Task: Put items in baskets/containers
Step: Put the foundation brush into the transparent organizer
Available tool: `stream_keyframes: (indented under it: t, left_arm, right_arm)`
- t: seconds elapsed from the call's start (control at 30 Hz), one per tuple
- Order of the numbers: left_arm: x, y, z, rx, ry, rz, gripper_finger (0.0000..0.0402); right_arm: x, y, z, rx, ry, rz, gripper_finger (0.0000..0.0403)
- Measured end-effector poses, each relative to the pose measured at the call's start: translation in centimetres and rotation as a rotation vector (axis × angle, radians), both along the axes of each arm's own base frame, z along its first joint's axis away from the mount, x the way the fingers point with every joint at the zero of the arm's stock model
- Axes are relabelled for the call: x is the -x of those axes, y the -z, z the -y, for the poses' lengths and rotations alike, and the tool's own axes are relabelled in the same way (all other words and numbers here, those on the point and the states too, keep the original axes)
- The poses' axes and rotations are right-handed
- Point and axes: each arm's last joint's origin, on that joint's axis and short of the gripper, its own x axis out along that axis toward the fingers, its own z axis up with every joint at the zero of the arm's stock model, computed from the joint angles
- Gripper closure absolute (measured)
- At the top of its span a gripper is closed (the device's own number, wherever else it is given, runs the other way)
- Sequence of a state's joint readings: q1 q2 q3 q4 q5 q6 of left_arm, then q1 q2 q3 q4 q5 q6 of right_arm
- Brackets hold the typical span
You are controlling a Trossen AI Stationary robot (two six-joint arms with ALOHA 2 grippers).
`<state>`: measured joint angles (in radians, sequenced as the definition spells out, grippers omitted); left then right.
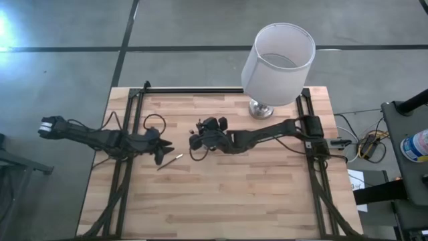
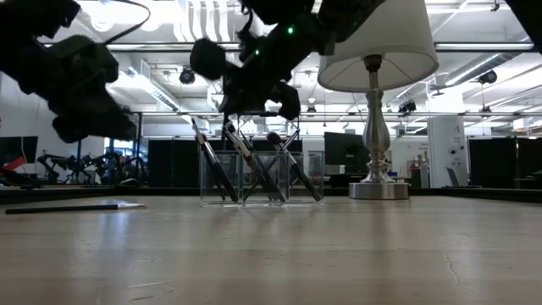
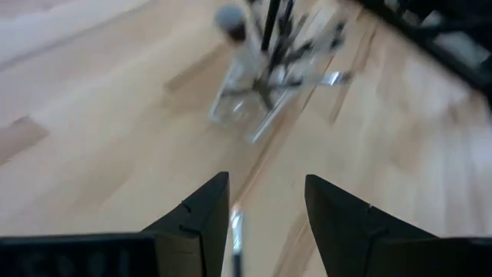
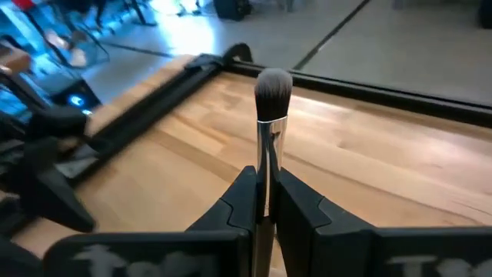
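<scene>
Fingers of the right gripper (image 4: pixel 265 201) are seen pressed onto the shaft of a makeup brush (image 4: pixel 271 115), which is held with its bristle head standing clear beyond the fingertips. Fingers of the left gripper (image 3: pixel 266 219) are seen spread apart, with nothing held between them.

A wooden table (image 1: pixel 221 201) is seen beneath both arms. A white-shaded lamp (image 1: pixel 277 63) is set near its far edge.

The right gripper (image 1: pixel 200 139) is positioned over the middle of the table, above a clear container (image 2: pixel 261 178), which is hidden beneath it in the high view. Several brushes are seen leaning inside this container (image 3: pixel 257 92), handles down.

The left gripper (image 1: pixel 159 148) is held well above the table, just beside a single brush on the table (image 1: pixel 170 161), which is lying flat and untouched.
</scene>
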<state>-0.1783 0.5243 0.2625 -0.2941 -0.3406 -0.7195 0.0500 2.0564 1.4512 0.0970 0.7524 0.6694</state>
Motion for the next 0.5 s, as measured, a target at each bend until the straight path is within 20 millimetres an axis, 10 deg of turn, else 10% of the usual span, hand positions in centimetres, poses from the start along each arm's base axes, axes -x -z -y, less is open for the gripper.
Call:
stream_keyframes:
  t: [0.5]
  left_arm:
    - [0.9, 1.3, 0.0, 0.049, -0.002, -0.158, 0.0239]
  right_arm:
    - [0.5, 0.5, 0.1, -0.026, -0.012, -0.086, 0.0325]
